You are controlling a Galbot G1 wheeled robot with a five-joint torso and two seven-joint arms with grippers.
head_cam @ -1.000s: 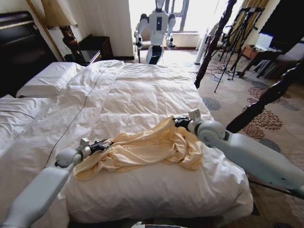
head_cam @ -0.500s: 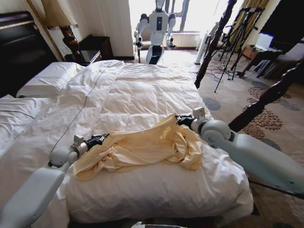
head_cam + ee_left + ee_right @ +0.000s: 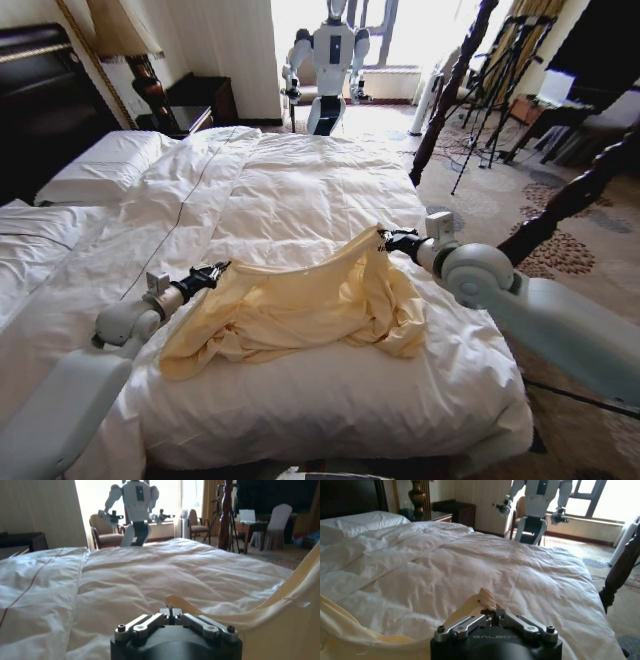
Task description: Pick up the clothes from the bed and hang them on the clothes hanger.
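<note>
The clothes (image 3: 300, 310), a pale yellow shirt, lie crumpled on the near part of the bed (image 3: 290, 190), partly lifted at two corners. My left gripper (image 3: 216, 270) is shut on the shirt's left edge; the left wrist view shows a yellow fold (image 3: 175, 603) pinched between its fingers. My right gripper (image 3: 385, 240) is shut on the shirt's upper right corner, raised a little off the duvet; the right wrist view shows a bunched tip of fabric (image 3: 487, 598) in its jaws. The clothes hanger is out of view.
A dark bedpost (image 3: 455, 80) rises at the bed's far right corner and another (image 3: 570, 200) slants at the right. Tripods (image 3: 500, 80) stand on the carpet beyond. Another robot (image 3: 330, 60) stands by the window. Pillows (image 3: 105, 165) lie at the left.
Both grippers have risen a little with the shirt's edges, lifting its corners off the duvet.
</note>
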